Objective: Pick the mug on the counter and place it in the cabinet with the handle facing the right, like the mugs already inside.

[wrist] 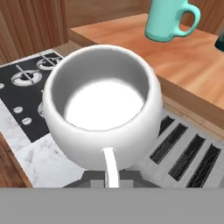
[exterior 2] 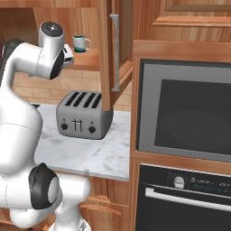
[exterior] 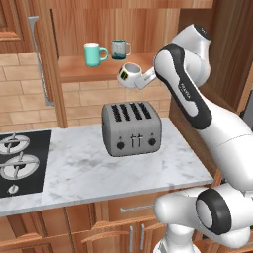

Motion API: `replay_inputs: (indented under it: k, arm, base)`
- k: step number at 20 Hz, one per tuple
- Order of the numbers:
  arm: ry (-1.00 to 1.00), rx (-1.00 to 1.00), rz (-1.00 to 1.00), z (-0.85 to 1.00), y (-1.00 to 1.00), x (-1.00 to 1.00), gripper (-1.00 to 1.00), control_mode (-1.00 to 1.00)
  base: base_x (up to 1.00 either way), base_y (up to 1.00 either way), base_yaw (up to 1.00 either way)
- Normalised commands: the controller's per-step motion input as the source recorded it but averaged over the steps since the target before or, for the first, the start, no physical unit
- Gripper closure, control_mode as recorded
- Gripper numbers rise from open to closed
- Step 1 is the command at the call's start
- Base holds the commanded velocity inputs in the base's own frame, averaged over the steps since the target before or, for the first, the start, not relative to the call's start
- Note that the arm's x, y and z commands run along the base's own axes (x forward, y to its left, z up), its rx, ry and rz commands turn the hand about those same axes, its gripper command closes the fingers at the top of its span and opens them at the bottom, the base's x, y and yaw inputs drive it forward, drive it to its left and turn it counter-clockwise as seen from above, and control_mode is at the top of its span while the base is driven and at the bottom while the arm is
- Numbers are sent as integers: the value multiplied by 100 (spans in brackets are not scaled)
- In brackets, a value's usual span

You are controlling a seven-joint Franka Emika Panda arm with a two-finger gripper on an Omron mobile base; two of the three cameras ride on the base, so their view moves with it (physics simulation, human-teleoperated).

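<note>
Arm (exterior: 197, 106) rising from lower right, bending at elbow, reaching left toward cabinet (exterior: 49, 59). Fingers (exterior: 144, 79) clamping white mug (exterior: 129, 75) by handle side, holding it tilted in air above toaster (exterior: 131, 128), just in front of shelf (exterior: 99, 71) edge, well above table (exterior: 113, 168). Teal mug (exterior: 93, 54) and grey mug (exterior: 119, 49) standing on shelf, handles pointing right. In hand view, mug mouth (wrist: 103, 105) facing camera.
</note>
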Motion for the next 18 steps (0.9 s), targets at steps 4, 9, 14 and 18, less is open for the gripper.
replay_inputs:
  k: [4, 9, 14, 18]
  arm:
    - [-1, 3, -2, 9, -6, 32, 100, -100]
    - [0, 4, -1, 4, -7, 35, 100, -100]
    - [0, 6, 0, 0, -7, 44, 100, -100]
    - [0, 5, 0, 0, 0, 41, 100, -100]
  base:
    - [0, 0, 0]
    - [0, 0, 0]
    - [0, 0, 0]
    - [0, 0, 0]
